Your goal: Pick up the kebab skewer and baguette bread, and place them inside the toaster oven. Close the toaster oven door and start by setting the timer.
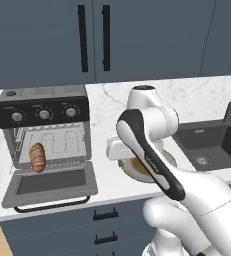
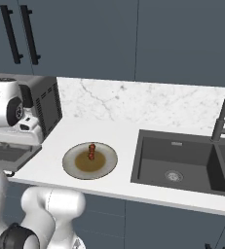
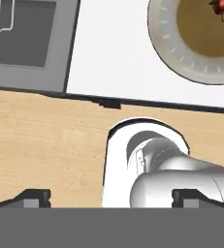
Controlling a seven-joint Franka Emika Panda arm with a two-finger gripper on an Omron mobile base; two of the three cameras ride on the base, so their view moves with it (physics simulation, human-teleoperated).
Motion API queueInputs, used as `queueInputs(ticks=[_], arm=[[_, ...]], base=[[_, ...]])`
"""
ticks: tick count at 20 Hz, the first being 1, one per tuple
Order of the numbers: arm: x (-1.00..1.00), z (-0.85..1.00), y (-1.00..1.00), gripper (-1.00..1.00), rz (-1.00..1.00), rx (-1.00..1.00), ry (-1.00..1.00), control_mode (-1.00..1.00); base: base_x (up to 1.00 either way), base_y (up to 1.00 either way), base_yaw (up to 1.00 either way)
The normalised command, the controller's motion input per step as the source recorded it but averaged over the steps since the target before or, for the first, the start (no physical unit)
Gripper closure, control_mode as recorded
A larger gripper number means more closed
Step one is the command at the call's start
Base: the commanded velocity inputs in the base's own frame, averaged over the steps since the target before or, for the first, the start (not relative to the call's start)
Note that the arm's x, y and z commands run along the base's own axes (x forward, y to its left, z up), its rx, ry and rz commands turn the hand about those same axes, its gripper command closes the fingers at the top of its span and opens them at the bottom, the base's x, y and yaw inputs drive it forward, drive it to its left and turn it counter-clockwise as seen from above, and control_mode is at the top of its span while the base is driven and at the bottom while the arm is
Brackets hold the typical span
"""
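On the toaster oven (image 1: 43, 112) panel, no legible writing.

You've got a grey-rimmed plate (image 2: 72, 154) on the marble worktop (image 2: 114, 109), dark sink (image 2: 182, 168) and black faucet (image 2: 224, 114) beside it, navy cabinets (image 2: 133, 39) above.

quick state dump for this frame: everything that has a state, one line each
toaster oven door: open, folded down flat.
baguette bread: inside the toaster oven, on the wire rack.
kebab skewer: on the plate, not picked up yet.
gripper: open, holding nothing.
sink: nothing in it, no water running from the faucet.
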Motion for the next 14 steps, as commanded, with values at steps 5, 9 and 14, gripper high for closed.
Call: queueInputs(ticks=[5,9,14], arm=[[0.44,-0.03,-1.0,-1.0,0.02,0.0,0.09,-1.0],[0.19,-0.33,-1.0,-1.0,0.07,0.0,0.0,-1.0],[0.63,-0.41,-0.79,-1.0,0.05,0.0,0.0,-1.0]], base=[[0.0,0.0,0.0],[0.0,0.0,0.0],[0.0,0.0,0.0]])
